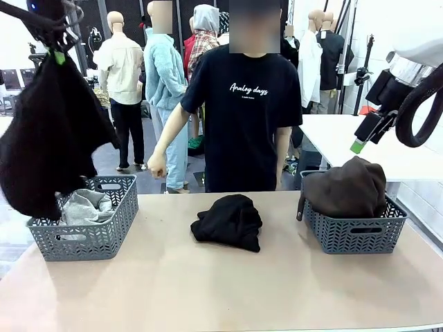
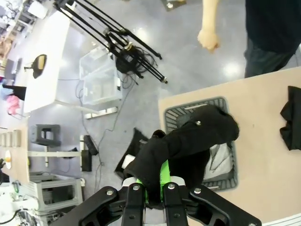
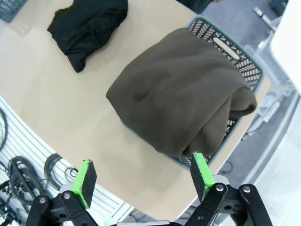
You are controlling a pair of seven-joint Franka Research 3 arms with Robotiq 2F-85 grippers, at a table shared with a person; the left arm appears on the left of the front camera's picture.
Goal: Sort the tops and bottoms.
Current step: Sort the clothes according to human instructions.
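We see left tool (image 2: 151, 186) clamped on a black garment (image 2: 188, 139); right tool (image 3: 143, 175) gaping, brown garment (image 3: 181, 89) ahead of it. Person's tee (image 1: 242, 131) reads "Analog days".

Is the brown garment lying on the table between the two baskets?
No, the dark brown garment sits in the right basket.

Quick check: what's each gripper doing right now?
Left gripper: shut on the black garment, hanging above the left basket.
Right gripper: open, empty, above the dark brown garment.
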